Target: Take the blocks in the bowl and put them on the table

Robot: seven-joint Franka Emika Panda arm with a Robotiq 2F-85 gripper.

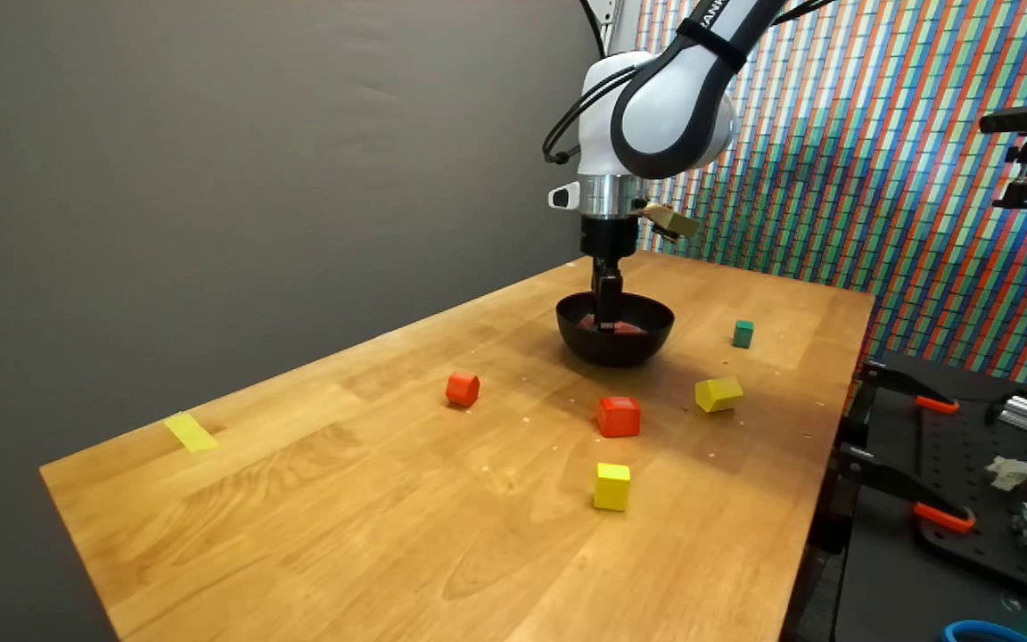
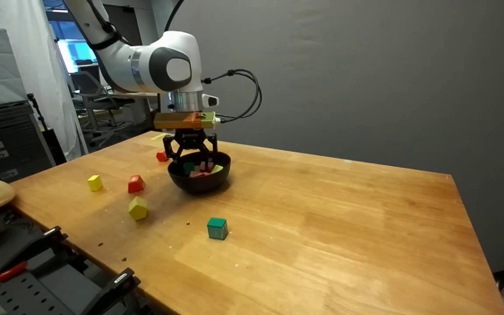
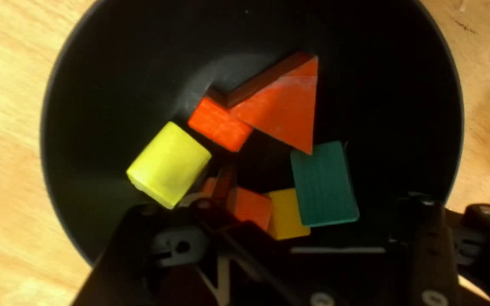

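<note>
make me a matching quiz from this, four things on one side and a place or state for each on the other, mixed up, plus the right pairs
Things:
1. bowl
2. triangular block
3. gripper
4. yellow strip

Places or states:
A. open, reaching into the bowl
B. flat on the table, near its edge
C. upright, holding several blocks
D. lying inside the bowl

Pairs: 1-C, 2-D, 3-A, 4-B
</note>
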